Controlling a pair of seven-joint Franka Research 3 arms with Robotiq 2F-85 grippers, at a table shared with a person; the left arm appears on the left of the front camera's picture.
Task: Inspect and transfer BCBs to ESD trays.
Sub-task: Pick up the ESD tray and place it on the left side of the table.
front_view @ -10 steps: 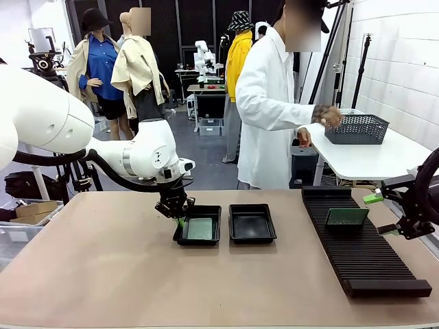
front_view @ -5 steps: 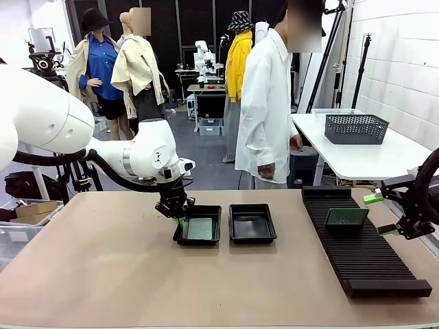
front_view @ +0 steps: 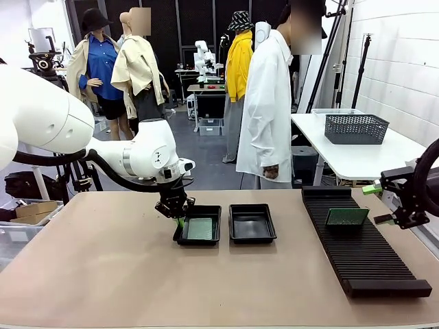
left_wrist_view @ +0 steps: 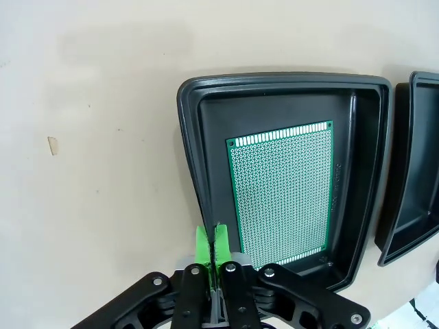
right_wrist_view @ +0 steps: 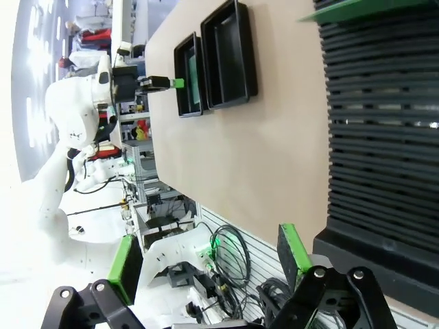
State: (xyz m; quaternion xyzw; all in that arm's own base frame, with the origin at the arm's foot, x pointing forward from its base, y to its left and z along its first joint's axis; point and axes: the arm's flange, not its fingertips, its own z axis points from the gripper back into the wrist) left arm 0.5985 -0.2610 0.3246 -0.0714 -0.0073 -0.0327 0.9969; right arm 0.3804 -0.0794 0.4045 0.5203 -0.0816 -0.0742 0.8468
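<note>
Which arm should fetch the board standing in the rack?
Right. The right gripper, open, sits just beside the board in the rack; the left gripper is shut, far off by the filled tray.

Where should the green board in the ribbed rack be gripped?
Probably along its free upper edge, coming from above: the circuit board stands on edge in a slot of the ribbed rack, lower edge buried, both faces exposed up top.
</note>
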